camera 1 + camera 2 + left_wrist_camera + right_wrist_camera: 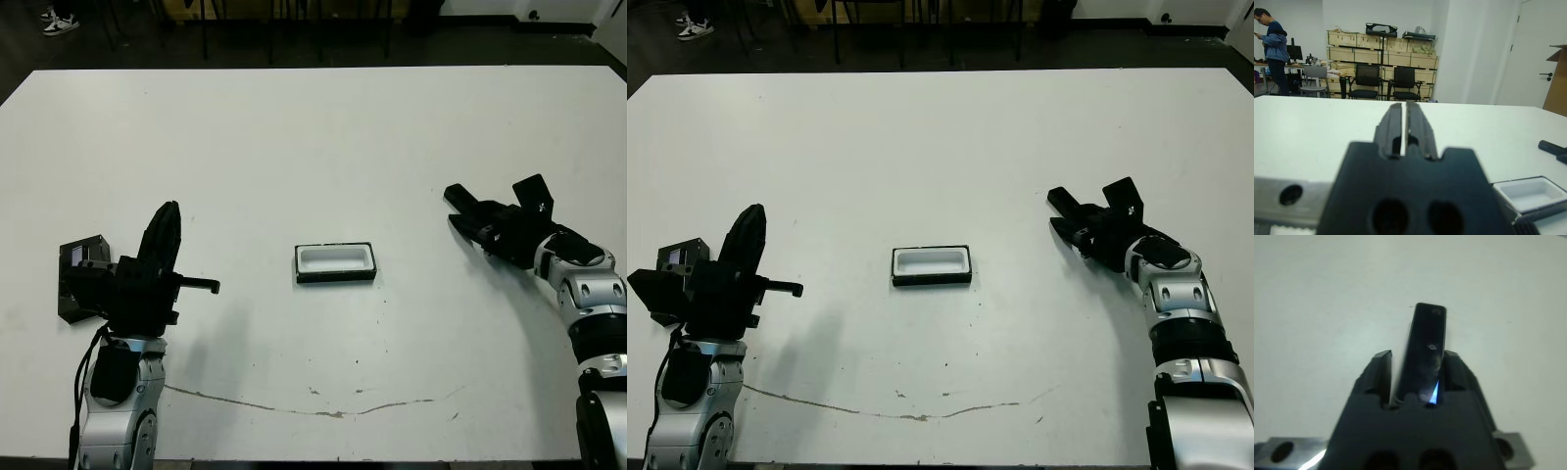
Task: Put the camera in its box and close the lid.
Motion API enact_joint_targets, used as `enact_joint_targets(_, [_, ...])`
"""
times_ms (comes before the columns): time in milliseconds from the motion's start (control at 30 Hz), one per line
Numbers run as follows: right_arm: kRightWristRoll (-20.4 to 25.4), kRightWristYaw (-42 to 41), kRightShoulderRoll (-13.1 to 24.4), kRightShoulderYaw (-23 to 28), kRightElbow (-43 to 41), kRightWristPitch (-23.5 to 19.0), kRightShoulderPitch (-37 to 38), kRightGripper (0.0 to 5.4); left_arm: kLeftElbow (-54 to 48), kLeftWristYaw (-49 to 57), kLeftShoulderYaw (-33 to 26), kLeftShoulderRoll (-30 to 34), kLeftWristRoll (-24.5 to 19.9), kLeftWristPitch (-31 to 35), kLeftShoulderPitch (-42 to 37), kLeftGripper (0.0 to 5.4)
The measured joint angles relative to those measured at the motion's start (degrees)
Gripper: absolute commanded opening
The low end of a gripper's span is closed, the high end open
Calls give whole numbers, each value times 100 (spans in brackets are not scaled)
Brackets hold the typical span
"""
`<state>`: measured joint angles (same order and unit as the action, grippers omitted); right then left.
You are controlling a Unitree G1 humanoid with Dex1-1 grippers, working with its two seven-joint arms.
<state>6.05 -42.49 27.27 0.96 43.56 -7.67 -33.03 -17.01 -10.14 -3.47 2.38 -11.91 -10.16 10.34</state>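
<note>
Now, starting at the robot's left: the left gripper (167, 240) is raised over the near-left part of the white table (313, 137), its two black fingers (1405, 122) pressed together with only a hairline slit between them and nothing held. Moving toward the middle — the small shallow black box with its white lining (336, 262) sits open on the table, well apart from both arms, its long side running across the view. The left wrist view catches that same box just off to the side of the closed fingers. Over on the right, the right gripper (468, 217) hovers low above the tabletop, pointing in toward the centre, and it's clamped on the slim black bar-shaped camera (1422, 350) — the bar stands between the two fingers, its end poking out past the fingertips, with a pale bluish glint down near the gripper body.
</note>
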Motion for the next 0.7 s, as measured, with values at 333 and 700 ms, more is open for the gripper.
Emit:
enact_joint_targets(333, [-6,-827,283,-173,507,46,-299,79,-34,11,-2,1,11,0,9,0])
enact_joint_targets(700, [298,-328,-13,156,-480,90,240,79,-57,5,-1,3,3,0,45,0])
